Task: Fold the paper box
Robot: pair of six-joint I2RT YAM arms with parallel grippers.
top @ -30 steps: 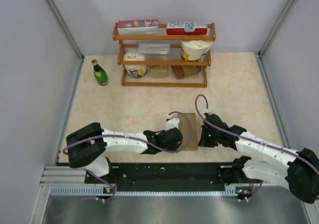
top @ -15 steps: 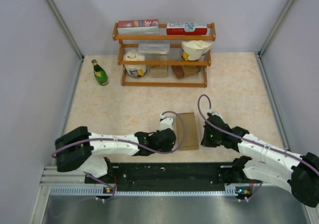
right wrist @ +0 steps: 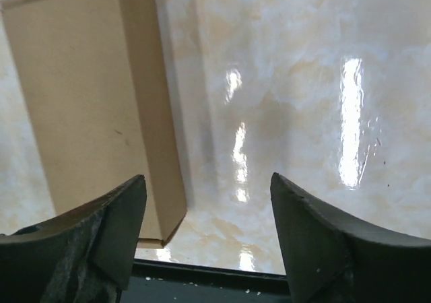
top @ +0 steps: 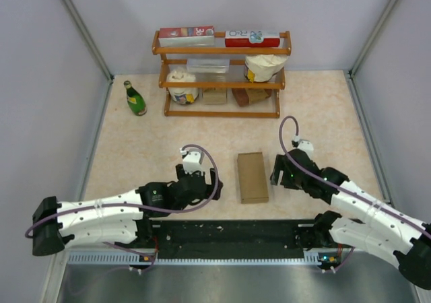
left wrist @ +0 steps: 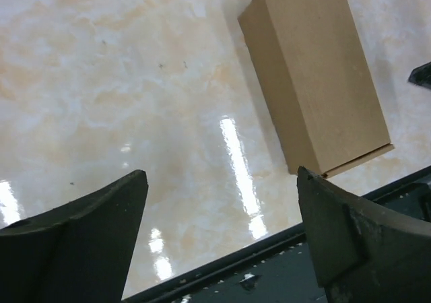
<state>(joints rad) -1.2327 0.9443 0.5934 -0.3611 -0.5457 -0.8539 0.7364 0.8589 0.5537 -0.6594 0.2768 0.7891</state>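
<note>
The paper box (top: pixel 252 177) lies flat on the table (top: pixel 148 135) as a closed oblong. Its flaps are tucked in as far as these views show. It sits in the gap between the 2 grippers and touches neither.

Seen from the left gripper (top: pixel 205 182), the box is out past the finger (left wrist: pixel 337 236) on the right of the wrist view, clear of the tips. Seen from the right gripper (top: pixel 276 175), it is just past the finger (right wrist: pixel 87 236) on the left of that view. Both pairs of fingers stand wide apart and hold nothing.

1 second ago both grippers were closed and pressed close against the box's long sides. Since then they have spread and drawn back, the left one much further. I judge the folding finished and the arms to be retreating.
</note>
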